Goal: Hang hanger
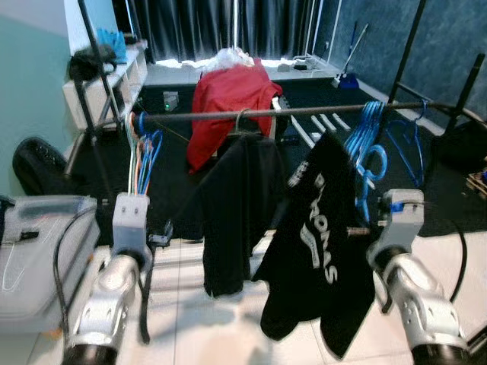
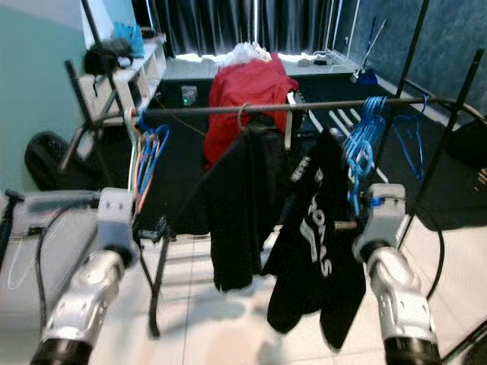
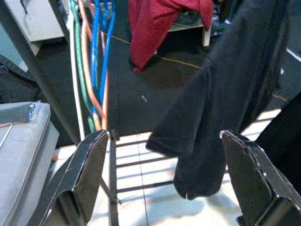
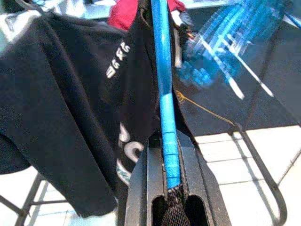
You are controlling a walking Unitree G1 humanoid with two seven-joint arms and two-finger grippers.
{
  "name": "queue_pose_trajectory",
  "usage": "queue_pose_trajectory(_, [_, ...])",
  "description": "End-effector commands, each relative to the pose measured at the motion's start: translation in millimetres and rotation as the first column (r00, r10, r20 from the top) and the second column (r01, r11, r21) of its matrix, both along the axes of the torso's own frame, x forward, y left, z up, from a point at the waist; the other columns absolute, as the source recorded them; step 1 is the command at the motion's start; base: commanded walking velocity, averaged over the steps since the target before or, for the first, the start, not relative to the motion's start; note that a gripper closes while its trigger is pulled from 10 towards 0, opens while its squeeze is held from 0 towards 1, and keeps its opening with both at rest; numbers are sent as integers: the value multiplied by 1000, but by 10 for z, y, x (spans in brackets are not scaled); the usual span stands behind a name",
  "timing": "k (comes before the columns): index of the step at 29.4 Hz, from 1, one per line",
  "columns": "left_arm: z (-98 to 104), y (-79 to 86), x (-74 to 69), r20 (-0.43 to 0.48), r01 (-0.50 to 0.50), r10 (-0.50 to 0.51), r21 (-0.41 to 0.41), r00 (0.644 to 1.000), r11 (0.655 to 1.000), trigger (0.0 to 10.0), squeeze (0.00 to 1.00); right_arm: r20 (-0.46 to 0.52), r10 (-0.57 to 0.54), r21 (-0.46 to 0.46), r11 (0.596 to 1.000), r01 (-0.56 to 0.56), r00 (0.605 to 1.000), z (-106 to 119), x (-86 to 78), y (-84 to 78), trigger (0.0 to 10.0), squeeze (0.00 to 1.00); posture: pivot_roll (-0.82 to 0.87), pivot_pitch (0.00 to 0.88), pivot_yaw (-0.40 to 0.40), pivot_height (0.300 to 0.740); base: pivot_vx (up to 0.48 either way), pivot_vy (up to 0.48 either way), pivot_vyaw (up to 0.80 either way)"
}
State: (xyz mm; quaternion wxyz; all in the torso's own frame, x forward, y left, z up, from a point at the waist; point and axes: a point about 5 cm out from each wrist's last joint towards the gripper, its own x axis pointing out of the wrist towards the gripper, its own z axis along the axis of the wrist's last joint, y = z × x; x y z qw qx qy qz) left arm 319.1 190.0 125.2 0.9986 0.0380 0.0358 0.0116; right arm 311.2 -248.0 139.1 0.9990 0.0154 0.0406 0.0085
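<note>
Right gripper [image 4: 171, 188] clamped on blue hanger [image 4: 162, 84] carrying lettered black shirt [image 1: 316, 251]; rail [image 1: 304, 112] above, upper frame. Left gripper [image 3: 164, 183] open, empty.

White tiled floor [image 1: 228, 334] in foreground, dark carpet [image 1: 175, 182] beyond. Black curtains [image 1: 221, 26] along top of frame, bright light at their hem. Pale teal wall [image 1: 30, 99] at left, white shelf unit [image 1: 114, 80] beside it. Dark blue textured wall [image 1: 449, 46] upper right.

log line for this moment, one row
right gripper: shut on blue hanger with black shirt | left gripper: open, idle | rail: not yet reached
</note>
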Motion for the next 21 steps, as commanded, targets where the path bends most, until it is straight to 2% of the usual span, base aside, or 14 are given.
queue_pose_trajectory(1, [-75, 77, -35, -38, -28, 28, 11, 999, 1000, 10000, 0, 20, 46, 15, 999, -47, 999, 63, 38, 82, 10000, 0, -53, 0, -30, 740, 480, 0, 0])
queue_pose_trajectory(5, [-82, 67, -32, -41, -25, 26, 8, 999, 1000, 10000, 0, 15, 53, 16, 998, -53, 998, 68, 49, 89, 10000, 0, -54, 0, -32, 740, 480, 0, 0])
queue_pose_trajectory(12, [-88, 44, -26, -55, -1, 0, -15, 998, 1000, 10000, 0, -26, -73, -4, 997, 73, 997, 53, 74, -86, 10000, 0, -53, 0, -34, 740, 480, 0, 0])
queue_pose_trajectory(14, [-120, -7, -28, -83, 44, -46, -26, 995, 999, 10000, 0, -72, -147, 7, 989, 148, 987, 14, 72, -208, 10000, 0, -51, 0, -34, 740, 319, 0, 0])
queue_pose_trajectory(17, [-120, -7, -28, -83, 44, -46, -26, 995, 999, 10000, 0, -72, -147, 7, 989, 148, 987, 14, 72, -208, 10000, 0, -51, 0, -34, 740, 300, 0, 0])
queue_pose_trajectory(21, [-159, -41, -35, -108, 71, -74, -35, 991, 997, 10000, 0, -84, -191, 22, 981, 194, 978, 30, 78, -311, 10000, 0, -50, 0, -32, 740, 0, 0, 0])
